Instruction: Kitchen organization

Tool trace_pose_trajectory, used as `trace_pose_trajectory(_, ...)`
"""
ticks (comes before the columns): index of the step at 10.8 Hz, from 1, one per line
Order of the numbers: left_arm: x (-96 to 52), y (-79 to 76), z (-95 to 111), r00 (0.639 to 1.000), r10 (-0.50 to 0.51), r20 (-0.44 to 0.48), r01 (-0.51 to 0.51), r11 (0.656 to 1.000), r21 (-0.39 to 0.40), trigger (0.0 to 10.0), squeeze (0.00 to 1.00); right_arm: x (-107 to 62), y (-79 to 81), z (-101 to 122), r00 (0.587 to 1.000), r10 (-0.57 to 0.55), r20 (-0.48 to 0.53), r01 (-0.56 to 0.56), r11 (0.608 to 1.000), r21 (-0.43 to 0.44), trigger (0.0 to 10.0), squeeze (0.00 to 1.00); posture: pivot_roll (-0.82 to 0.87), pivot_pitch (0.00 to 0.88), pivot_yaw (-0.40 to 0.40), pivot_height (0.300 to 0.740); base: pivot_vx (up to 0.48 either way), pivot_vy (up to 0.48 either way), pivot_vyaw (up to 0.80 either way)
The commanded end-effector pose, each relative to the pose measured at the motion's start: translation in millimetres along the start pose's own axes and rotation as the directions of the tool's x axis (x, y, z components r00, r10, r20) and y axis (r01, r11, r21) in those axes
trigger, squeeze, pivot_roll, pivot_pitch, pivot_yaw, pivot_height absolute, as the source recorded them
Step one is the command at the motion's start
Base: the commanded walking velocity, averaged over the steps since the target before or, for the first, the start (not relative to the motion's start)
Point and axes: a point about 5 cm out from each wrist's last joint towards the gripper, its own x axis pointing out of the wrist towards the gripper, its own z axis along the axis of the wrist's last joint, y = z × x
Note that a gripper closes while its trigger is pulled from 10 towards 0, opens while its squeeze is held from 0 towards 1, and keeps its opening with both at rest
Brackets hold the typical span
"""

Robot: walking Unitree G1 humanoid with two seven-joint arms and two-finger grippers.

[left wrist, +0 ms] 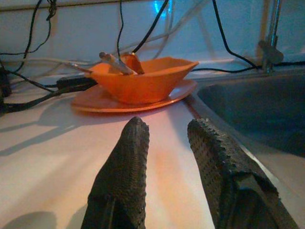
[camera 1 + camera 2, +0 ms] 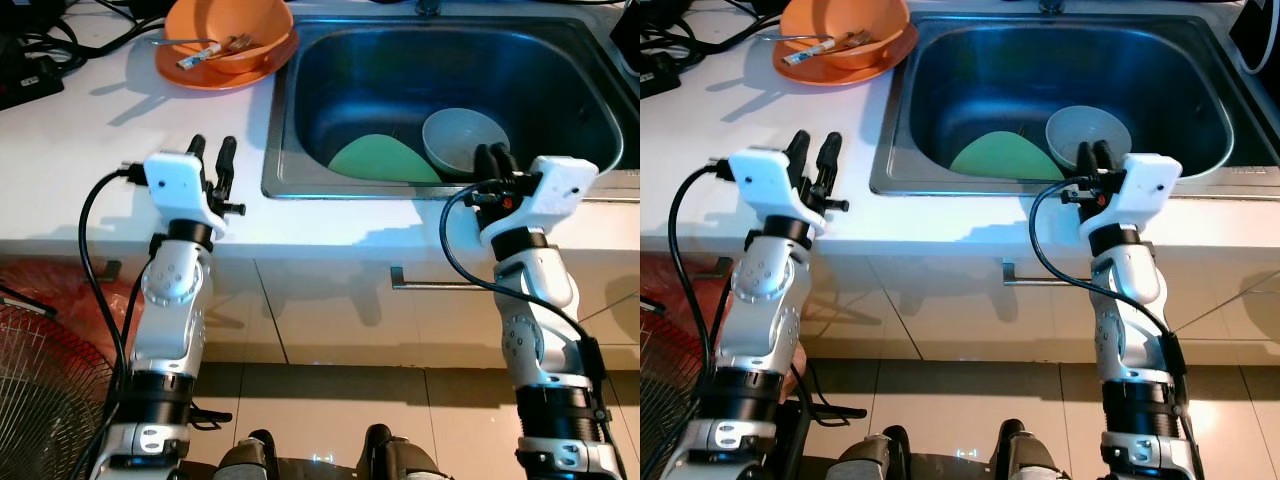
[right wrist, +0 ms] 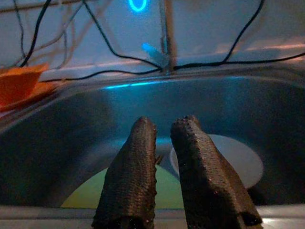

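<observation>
An orange bowl (image 2: pixel 228 30) with utensils in it sits on an orange plate (image 2: pixel 180 68) on the white counter (image 2: pixel 90 160), left of the steel sink (image 2: pixel 300 120). Inside the sink lie a green plate (image 2: pixel 380 160) and a grey bowl (image 2: pixel 460 138). My left gripper (image 2: pixel 212 148) hovers over the counter near the sink's left rim, open and empty, pointing at the orange bowl (image 1: pixel 143 81). At the sink's front rim my right gripper (image 2: pixel 493 153) is shut on nothing, just in front of the grey bowl (image 3: pixel 238 160) and the green plate (image 3: pixel 90 193).
Black cables and a power strip (image 2: pixel 28 78) lie at the counter's far left. The faucet base (image 2: pixel 428 8) stands behind the sink. Below the counter are white cabinet fronts with a handle (image 2: pixel 430 285), a fan grille (image 2: pixel 40 390) at the lower left, and tiled floor.
</observation>
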Motion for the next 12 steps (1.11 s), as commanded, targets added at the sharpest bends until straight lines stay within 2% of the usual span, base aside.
trace_pose_trajectory(1,-7.9,-0.1,-12,0.998,0.009,-0.061,-0.008,1.000,0.012,10.0,0.00,-5.2,-11.1,-2,0.998,-0.066,0.002,0.066,0.998,-0.016,10.0,0.00,0.00,0.185,0.045,0.740,0.000,0.000,0.00)
trace_pose_trajectory(5,-3.9,-5.9,-7,1.000,0.005,-0.022,-0.004,1.000,0.018,10.0,0.00,-1.4,-11.9,8,0.994,-0.088,0.059,0.092,0.993,-0.068,10.0,0.00,-0.01,0.164,0.050,0.740,0.000,0.000,0.00)
trace_pose_trajectory(8,8.5,-5.5,13,0.998,0.002,0.058,-0.004,1.000,0.030,10.0,0.00,4.0,-14.2,17,0.989,-0.108,0.098,0.116,0.990,-0.080,10.0,0.00,0.00,0.172,0.041,0.740,0.000,0.000,0.00)
trace_pose_trajectory(10,11.4,-4.2,18,0.997,0.015,0.070,-0.018,0.999,0.032,10.0,0.00,7.2,-14.1,22,0.986,-0.115,0.119,0.126,0.988,-0.092,10.0,0.00,0.00,0.194,0.039,0.740,0.000,0.000,0.00)
trace_pose_trajectory(12,8.3,-2.6,11,0.999,0.026,0.044,-0.027,0.999,0.033,10.0,0.00,8.0,-15.0,21,0.987,-0.117,0.113,0.128,0.987,-0.098,10.0,0.00,0.00,0.205,0.037,0.740,0.000,0.000,0.00)
